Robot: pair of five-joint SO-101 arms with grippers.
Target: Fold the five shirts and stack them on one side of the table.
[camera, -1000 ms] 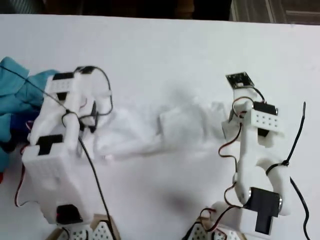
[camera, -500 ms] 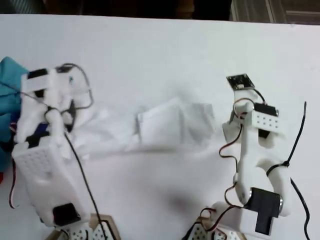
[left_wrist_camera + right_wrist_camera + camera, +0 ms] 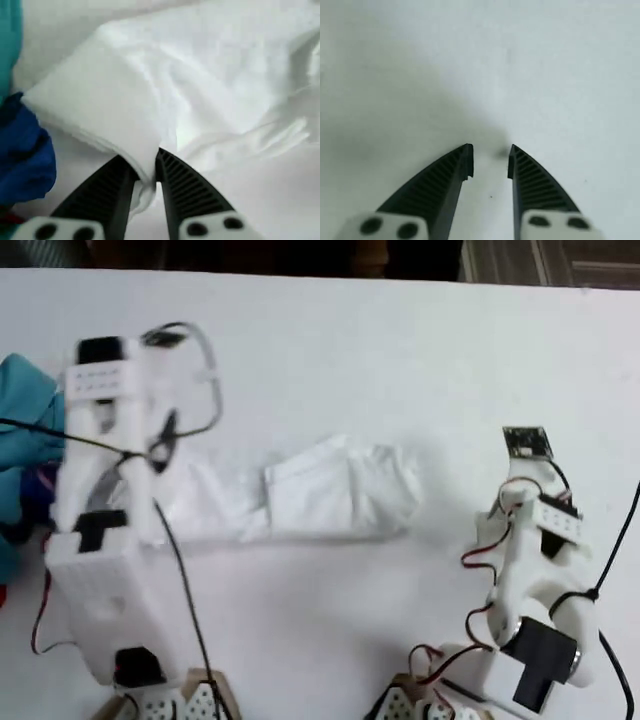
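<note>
A crumpled white shirt [image 3: 335, 490] lies partly folded in the middle of the table. In the left wrist view my left gripper [image 3: 147, 172] is shut on a folded edge of this white shirt [image 3: 150, 90]. In the high view the left gripper [image 3: 160, 452] is at the shirt's left end. A teal shirt [image 3: 22, 405] and a dark blue shirt [image 3: 25, 155] are heaped at the table's left edge, right beside the held fold. My right gripper [image 3: 490, 150] is open over bare table, with nothing between its fingers; its arm [image 3: 530, 540] stands to the right of the shirt.
The white table [image 3: 400, 350] stretches bare behind the shirt and the arms. Both arm bases with their red and black cables [image 3: 470, 570] sit along the front edge. A dark strip of room runs beyond the far edge.
The left arm has pulled the white shirt leftward, toward the heap of coloured shirts. The right arm has drawn back from the shirt toward the front right.
</note>
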